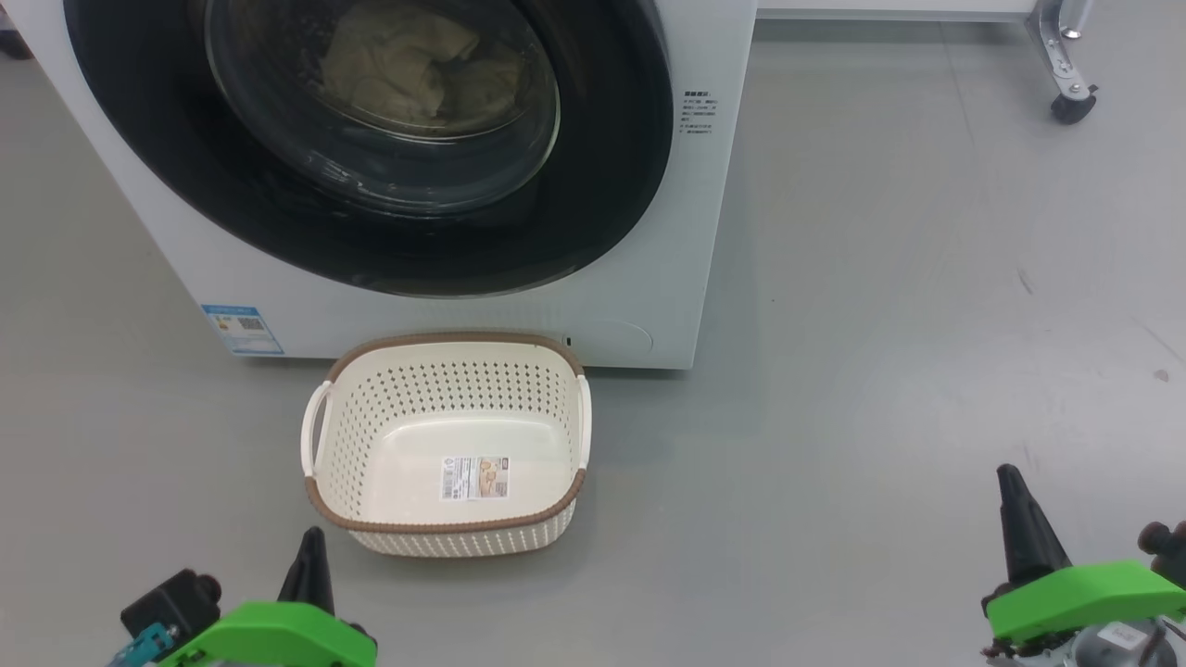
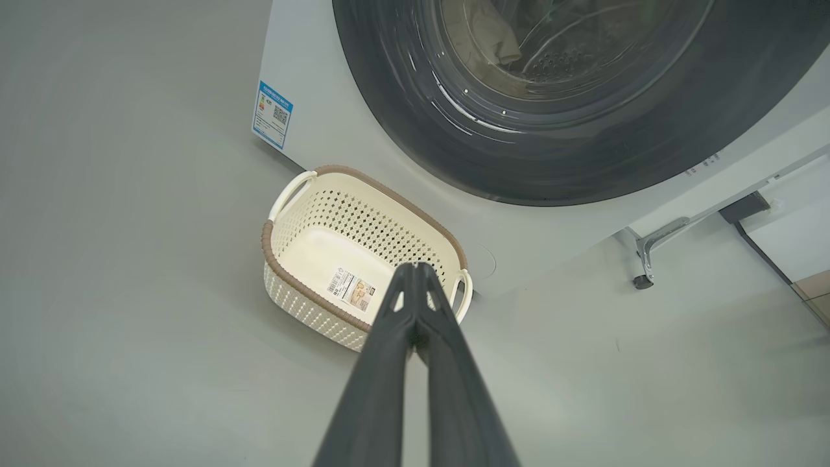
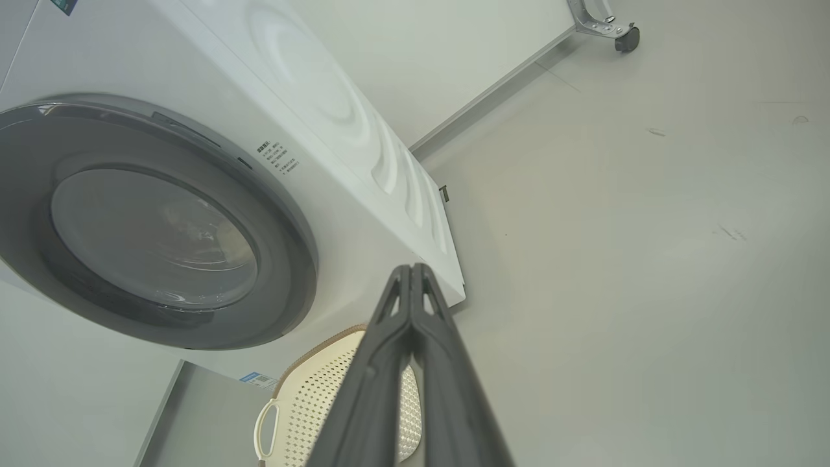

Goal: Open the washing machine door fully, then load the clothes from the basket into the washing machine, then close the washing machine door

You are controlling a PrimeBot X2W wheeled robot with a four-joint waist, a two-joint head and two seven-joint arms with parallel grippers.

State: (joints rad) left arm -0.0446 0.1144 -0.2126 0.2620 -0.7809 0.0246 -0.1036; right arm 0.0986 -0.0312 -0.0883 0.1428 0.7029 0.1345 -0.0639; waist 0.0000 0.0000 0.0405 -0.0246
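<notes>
The white washing machine [image 1: 649, 306] stands before me with its black-rimmed door [image 1: 593, 176] closed against its front. Pale cream clothes [image 1: 408, 65] show behind the door's glass, inside the drum. The cream basket [image 1: 445, 371] sits on the floor at the washer's foot, holding nothing but its label sticker. My left gripper [image 1: 313, 537] is low at the left, just short of the basket, fingers pressed together and holding nothing; the left wrist view shows this gripper [image 2: 415, 267] over the basket [image 2: 292, 240]. My right gripper [image 1: 1012, 474] hangs shut over bare floor at the far right.
A blue label sticker [image 1: 243, 329] marks the washer's lower left corner. A metal leg with a black caster [image 1: 1073, 102] stands at the back right. Grey floor [image 1: 880, 324] spreads right of the washer. A white wall base [image 3: 493, 91] runs behind.
</notes>
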